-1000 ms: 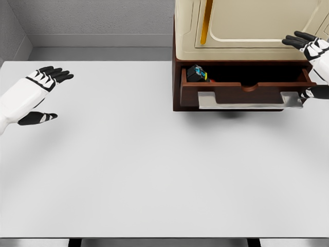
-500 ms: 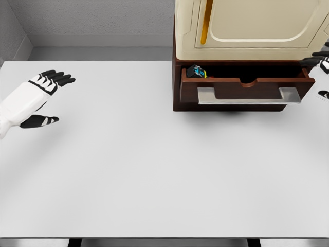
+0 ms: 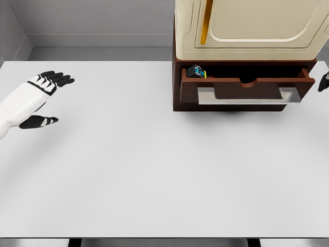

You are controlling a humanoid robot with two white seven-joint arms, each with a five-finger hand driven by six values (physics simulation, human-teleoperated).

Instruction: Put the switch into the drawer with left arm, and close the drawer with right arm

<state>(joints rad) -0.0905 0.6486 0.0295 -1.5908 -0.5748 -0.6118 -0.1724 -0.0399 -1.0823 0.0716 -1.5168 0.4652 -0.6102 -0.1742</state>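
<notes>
A small black-and-blue switch lies in the left corner of the part-open wooden drawer, which looks rigid and best pushed at its metal handle; the left hand hovers open, empty, over the white worktop, and only a dark tip of the right hand shows, fingers unreadable.

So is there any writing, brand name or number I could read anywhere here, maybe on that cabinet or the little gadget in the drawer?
No text can be read anywhere in this view.
Cabinet: plain cream panels with a gold strip, no lettering.
Drawer: bare brown front and a metal handle, no label.
Switch: small black item with blue and yellow patches; any markings are too small to read.
Table: no markings.
</notes>
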